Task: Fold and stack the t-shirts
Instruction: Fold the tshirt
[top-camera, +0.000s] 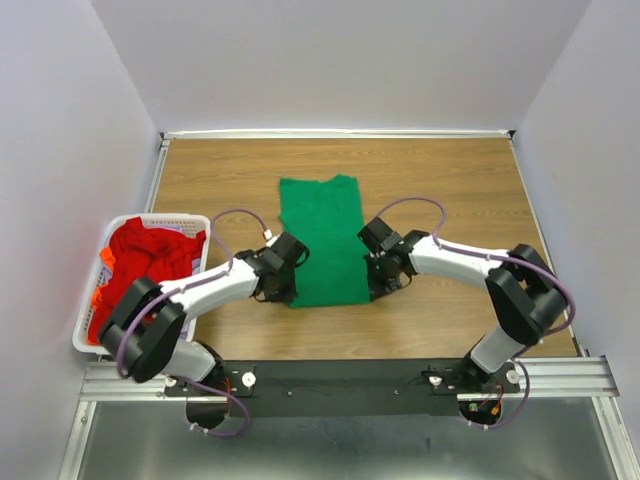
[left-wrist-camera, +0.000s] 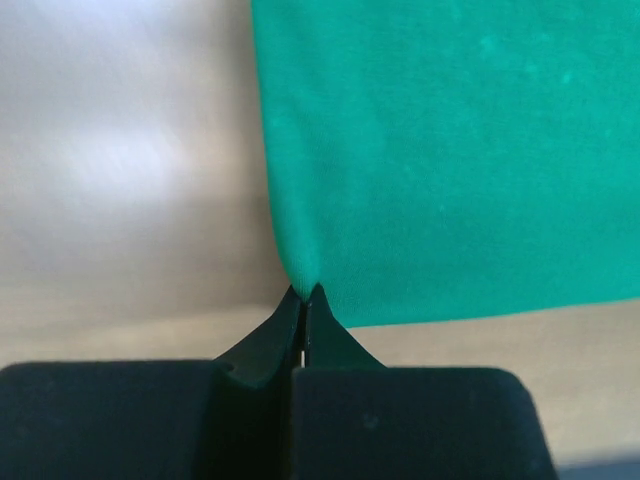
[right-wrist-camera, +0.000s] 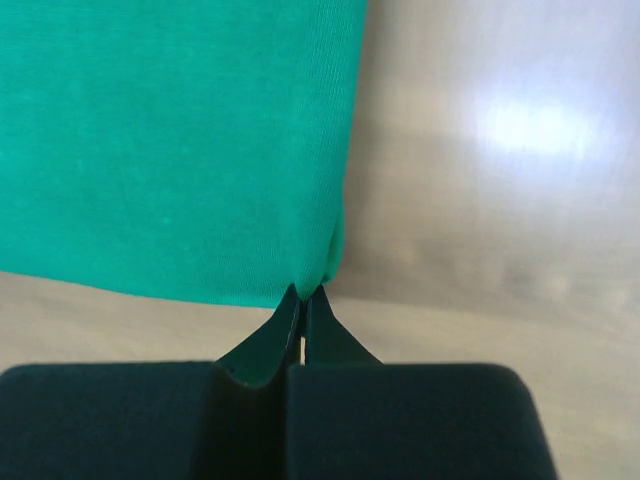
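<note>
A bright green t-shirt (top-camera: 322, 240) lies flat on the wooden table as a long folded strip, collar end far. My left gripper (top-camera: 283, 292) is shut on its near left corner; the left wrist view shows the cloth (left-wrist-camera: 450, 150) pinched at the gripper tips (left-wrist-camera: 304, 293). My right gripper (top-camera: 380, 285) is shut on the near right corner; the right wrist view shows the cloth (right-wrist-camera: 170, 140) pinched at its tips (right-wrist-camera: 305, 292). Red and orange t-shirts (top-camera: 145, 262) lie heaped in the basket at the left.
A white slatted plastic basket (top-camera: 184, 218) stands at the table's left edge. White walls close in the far side and both sides. Bare wood (top-camera: 470, 190) lies right of the green shirt.
</note>
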